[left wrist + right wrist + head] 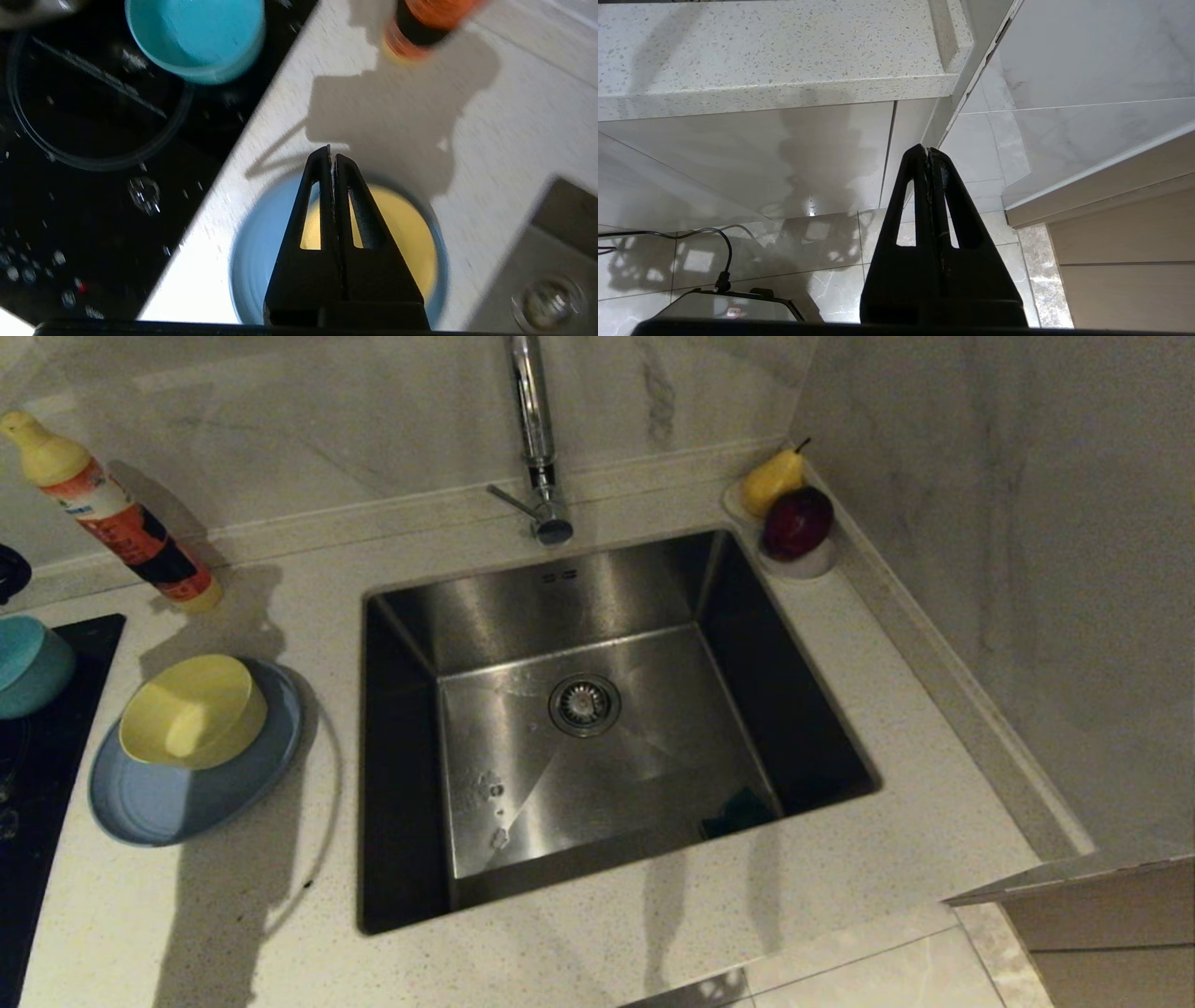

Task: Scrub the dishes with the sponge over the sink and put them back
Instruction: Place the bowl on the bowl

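Observation:
On the counter left of the sink (467, 607), a pale yellow bowl (193, 711) rests tilted on a light-blue plate (159, 798). A teal-blue bowl (28, 665) stands on the black hob at the far left. The sponge (738, 810), its dark green face showing, lies in the sink's near right corner. My left gripper (332, 154) hangs shut and empty above the plate (252, 252) and yellow bowl (406, 228), with the teal bowl (196, 37) beyond it. My right gripper (927, 153) is shut and empty, parked just out past the counter edge. Neither arm shows in the head view.
A black hob (37, 784) fills the left edge. An orange detergent bottle (121, 523) leans at the back left. The chrome tap (537, 439) rises behind the sink. A small white dish (808, 565) holds a yellow pear (773, 478) and a dark red fruit (798, 521) at the back right.

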{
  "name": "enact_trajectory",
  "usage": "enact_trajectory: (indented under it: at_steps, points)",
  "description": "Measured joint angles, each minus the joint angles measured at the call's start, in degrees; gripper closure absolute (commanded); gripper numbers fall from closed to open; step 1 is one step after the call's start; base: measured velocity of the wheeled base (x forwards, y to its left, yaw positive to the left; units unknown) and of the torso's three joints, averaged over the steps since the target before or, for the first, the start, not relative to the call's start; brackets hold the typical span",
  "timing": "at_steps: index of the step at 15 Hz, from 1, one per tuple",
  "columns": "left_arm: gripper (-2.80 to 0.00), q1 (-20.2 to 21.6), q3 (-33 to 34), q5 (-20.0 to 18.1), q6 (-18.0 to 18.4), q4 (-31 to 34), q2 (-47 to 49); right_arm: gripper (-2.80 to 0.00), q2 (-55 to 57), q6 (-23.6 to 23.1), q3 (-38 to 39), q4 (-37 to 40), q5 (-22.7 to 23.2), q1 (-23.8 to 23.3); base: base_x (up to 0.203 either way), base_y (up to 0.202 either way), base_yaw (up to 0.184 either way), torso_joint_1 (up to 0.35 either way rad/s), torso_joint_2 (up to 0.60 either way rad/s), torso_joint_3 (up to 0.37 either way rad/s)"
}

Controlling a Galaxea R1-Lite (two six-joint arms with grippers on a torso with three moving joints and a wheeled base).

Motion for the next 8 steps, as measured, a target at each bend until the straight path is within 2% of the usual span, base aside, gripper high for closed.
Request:
enact_trajectory:
  at_steps: [3, 7, 8]
  points:
    - [0.0, 1.2, -3.5, 0.0, 1.6, -1.0, 3.4, 0.0, 0.0, 0.0, 0.0, 0.0, 0.0, 0.0, 0.0, 0.0, 0.0, 0.0, 0.0, 0.0]
    - [0.0, 4.1, -9.7, -0.1, 1.9, -1.4, 9.3, 0.0, 0.0, 0.0, 0.0, 0.0, 0.0, 0.0, 0.0, 0.0, 0.0, 0.0, 0.0, 0.0]
    - [-2.8, 5.0, -11.1, -0.1, 2.1, -1.3, 10.9, 0.0, 0.0, 0.0, 0.0, 0.0, 0.0, 0.0, 0.0, 0.0, 0.0, 0.0, 0.0, 0.0]
